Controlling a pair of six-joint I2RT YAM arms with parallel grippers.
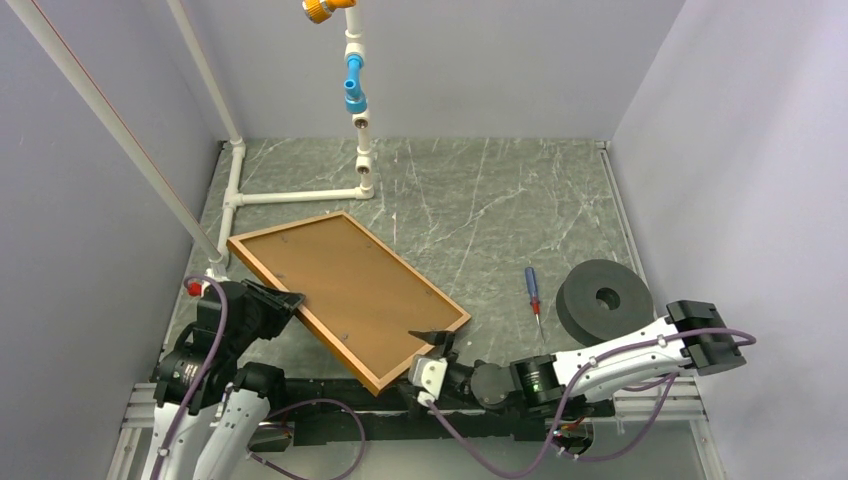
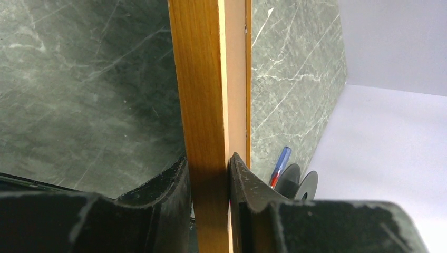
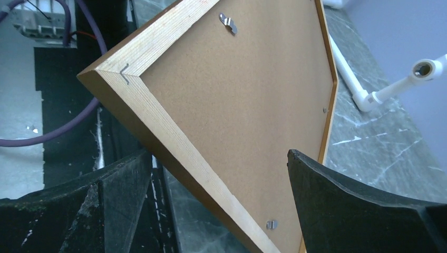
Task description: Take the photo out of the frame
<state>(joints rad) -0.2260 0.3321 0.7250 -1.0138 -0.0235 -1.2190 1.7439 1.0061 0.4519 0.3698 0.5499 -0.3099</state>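
Frame (image 3: 179,150) lies back-side up, set diagonally across the near-left part of the dark green marbled table (image 1: 500,200). Its near corner juts past the table's front edge, above the black rail between the arm bases. Only the plain brown backing board (image 1: 345,285) shows inside the wooden border. The photo is not visible in any view, with the board seated in the frame and covering that side. Small metal tabs (image 3: 227,23) sit along the inner edge of the rails, lying over the board. Left gripper (image 1: 290,300) is at the frame's near-left long rail. The left wrist view shows the rail edge-on, pinched tight between both black fingers (image 2: 168,184). Right gripper (image 1: 438,342) is at the short rail by the near-right end, jaws spread wide. In the right wrist view the rail near the corner passes between the two fingers, and I cannot tell if either touches the wood. From there the frame looks tilted and raised off the table at this end. A screwdriver (image 1: 533,290) with a blue and red handle lies right of the frame, well apart from it. A black foam ring (image 1: 604,300) lies flat just right of the screwdriver. White pipe structure (image 1: 300,196) stands at the far left, with one run lying near the frame's far corner.
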